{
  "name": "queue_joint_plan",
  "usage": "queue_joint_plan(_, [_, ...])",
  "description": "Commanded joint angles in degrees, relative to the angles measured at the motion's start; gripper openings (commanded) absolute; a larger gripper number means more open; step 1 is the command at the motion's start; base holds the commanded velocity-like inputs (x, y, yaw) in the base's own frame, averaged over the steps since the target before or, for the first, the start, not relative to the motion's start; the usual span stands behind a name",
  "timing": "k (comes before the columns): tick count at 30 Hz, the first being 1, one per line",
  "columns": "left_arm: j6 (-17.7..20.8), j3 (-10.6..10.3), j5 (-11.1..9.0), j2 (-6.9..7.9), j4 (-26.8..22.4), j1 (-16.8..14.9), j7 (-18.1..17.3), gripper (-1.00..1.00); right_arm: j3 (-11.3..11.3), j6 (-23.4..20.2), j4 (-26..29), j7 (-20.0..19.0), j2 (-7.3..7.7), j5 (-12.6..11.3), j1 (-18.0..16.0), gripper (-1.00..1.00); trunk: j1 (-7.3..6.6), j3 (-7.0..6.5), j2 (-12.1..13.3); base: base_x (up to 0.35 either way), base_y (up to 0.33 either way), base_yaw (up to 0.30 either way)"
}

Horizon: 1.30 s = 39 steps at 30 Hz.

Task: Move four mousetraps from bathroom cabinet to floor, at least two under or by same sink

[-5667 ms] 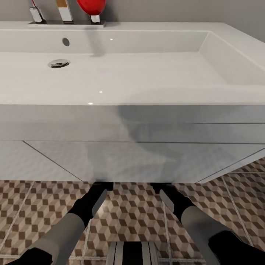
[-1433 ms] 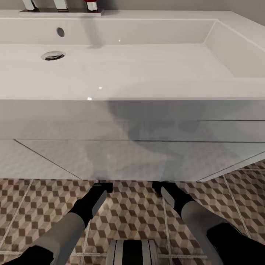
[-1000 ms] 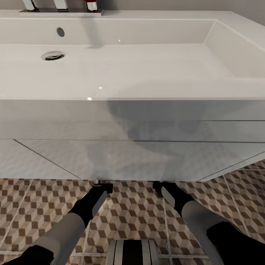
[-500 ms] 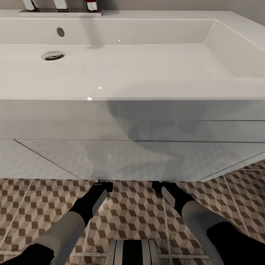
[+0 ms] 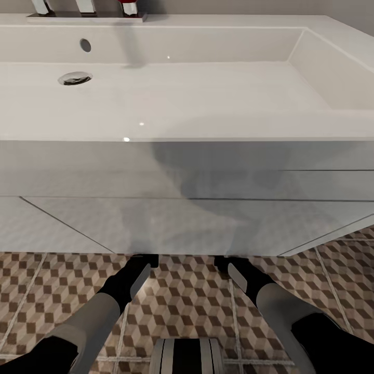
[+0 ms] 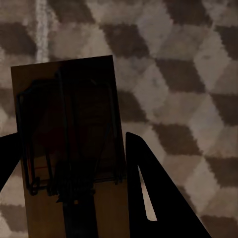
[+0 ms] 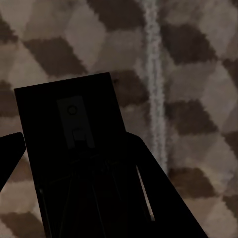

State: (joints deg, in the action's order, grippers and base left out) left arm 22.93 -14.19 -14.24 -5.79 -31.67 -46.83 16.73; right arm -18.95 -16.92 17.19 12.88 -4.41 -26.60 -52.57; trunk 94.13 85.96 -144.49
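The left claw (image 6: 74,198) grips a mousetrap (image 6: 69,134) between its two fingers, just above the bathroom floor (image 6: 188,74). The right claw (image 7: 79,193) grips another mousetrap (image 7: 74,144) the same way, over the same tiles. Both claws reach under the front edge of the white sink (image 5: 171,98).

place: bathroom | shown by: white sink (image 5: 156,98) with drain and chrome tap, white vanity (image 5: 182,208), cube-patterned tiled floor (image 5: 187,296)
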Motion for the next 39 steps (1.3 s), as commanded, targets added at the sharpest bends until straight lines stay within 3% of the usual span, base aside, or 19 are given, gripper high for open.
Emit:
queue_joint_plan(1, [0.3,-0.25,-0.61,0.07,-0.09,-0.62,0.58,-1.0,-0.52,-0.4,0.15,0.48,0.03,-0.47,-3.59,-1.0,-0.02,0.02,-0.02,0.0,0.0,0.0])
queue_joint_plan(12, [0.26,-0.22,-0.61,0.11,3.98,-2.93,-2.69,-1.0,-0.51,-0.55,-0.78,0.41,0.1,-0.5,-4.63,-1.0,-0.02,0.02,-0.02,0.0,0.0,0.0])
queue_joint_plan(19, [0.27,-0.22,-0.63,0.08,4.64,-3.81,-2.93,-1.0,-0.51,-0.53,-3.28,-2.59,0.1,-0.47,-6.09,-1.0,-0.02,0.02,-0.02,0.0,0.0,0.0])
queue_joint_plan(39, [0.25,-0.18,-0.62,0.15,4.69,-4.23,-3.01,-1.0,-0.56,-0.14,-3.2,-3.04,0.03,-0.19,-6.4,-1.0,-0.02,0.02,-0.02,0.0,0.0,0.0])
